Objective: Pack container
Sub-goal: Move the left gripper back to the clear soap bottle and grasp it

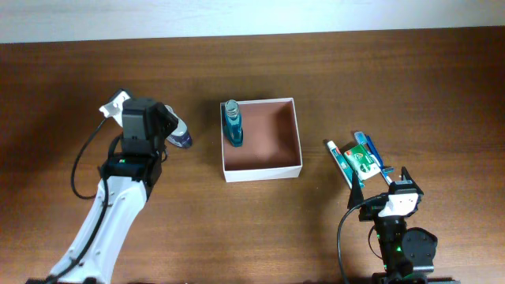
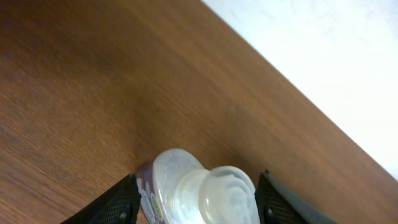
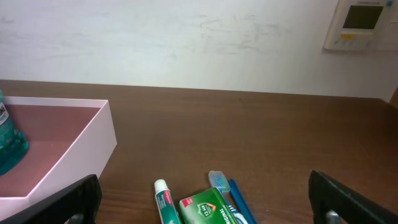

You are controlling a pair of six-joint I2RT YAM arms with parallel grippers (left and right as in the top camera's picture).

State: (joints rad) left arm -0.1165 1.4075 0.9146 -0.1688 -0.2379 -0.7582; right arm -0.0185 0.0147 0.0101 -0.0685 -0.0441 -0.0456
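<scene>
The container [image 1: 261, 171], a square white-walled box with a reddish-brown inside, stands mid-table. A teal bottle [image 1: 233, 126] stands in its far left corner. The box wall [image 3: 78, 152] and teal bottle [image 3: 9, 140] also show in the right wrist view. My left gripper [image 1: 173, 130] is left of the box, its fingers [image 2: 196, 196] part open over a small clear bottle with a purple label [image 2: 186, 190] lying on the table [image 1: 182, 140]. My right gripper [image 1: 380, 183] is open and empty [image 3: 204, 186] near the front right.
A toothpaste tube [image 1: 341, 162], a green box [image 1: 360, 160] and a blue toothbrush [image 1: 372, 148] lie together right of the container, just ahead of my right gripper. They also show in the right wrist view: tube [image 3: 166, 202], box [image 3: 208, 208], toothbrush [image 3: 236, 199].
</scene>
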